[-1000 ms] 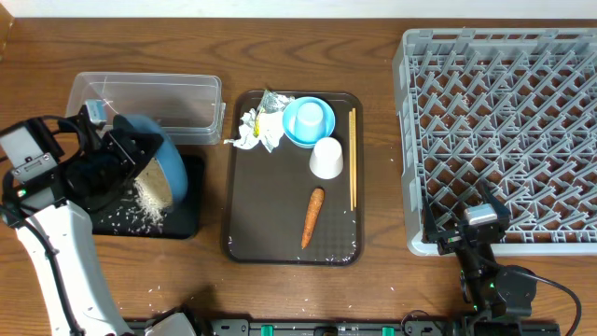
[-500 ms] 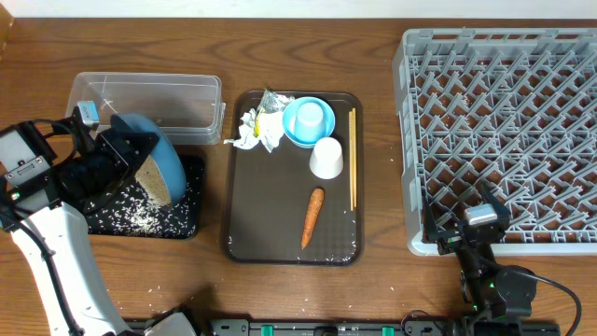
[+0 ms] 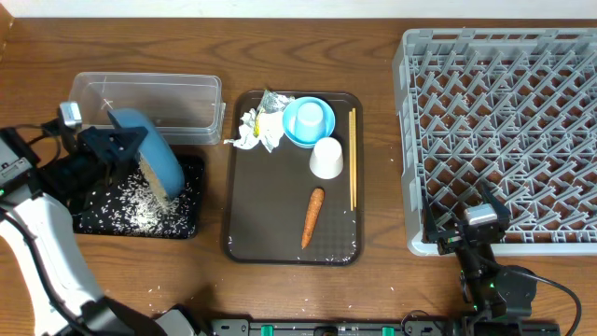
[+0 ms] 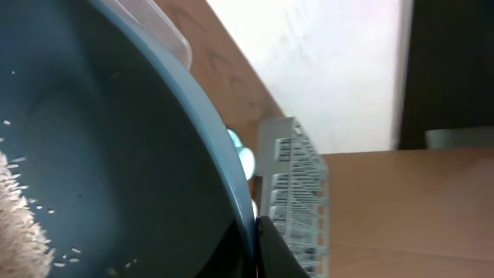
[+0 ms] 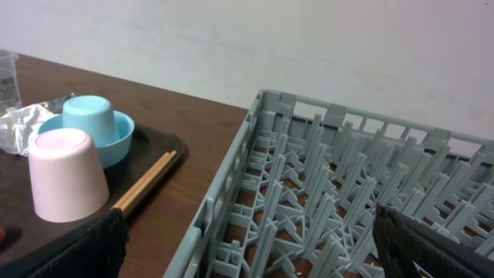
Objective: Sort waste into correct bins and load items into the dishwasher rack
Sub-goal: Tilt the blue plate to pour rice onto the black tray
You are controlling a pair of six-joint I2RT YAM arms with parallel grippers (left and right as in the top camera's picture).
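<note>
Wooden table (image 3: 373,294), left hand (image 3: 124,149) gripping tilted blue bowl (image 3: 157,154) over black tray (image 3: 193,213), right hand (image 3: 463,233) spread by rack (image 3: 504,121).

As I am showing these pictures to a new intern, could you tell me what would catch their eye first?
First, the big blue bowl, held tipped on its side by the left gripper above the black tray at the left, with white rice scattered in that tray. Next, the large grey rack filling the right side, and the orange carrot lying on the brown tray in the middle.
</note>
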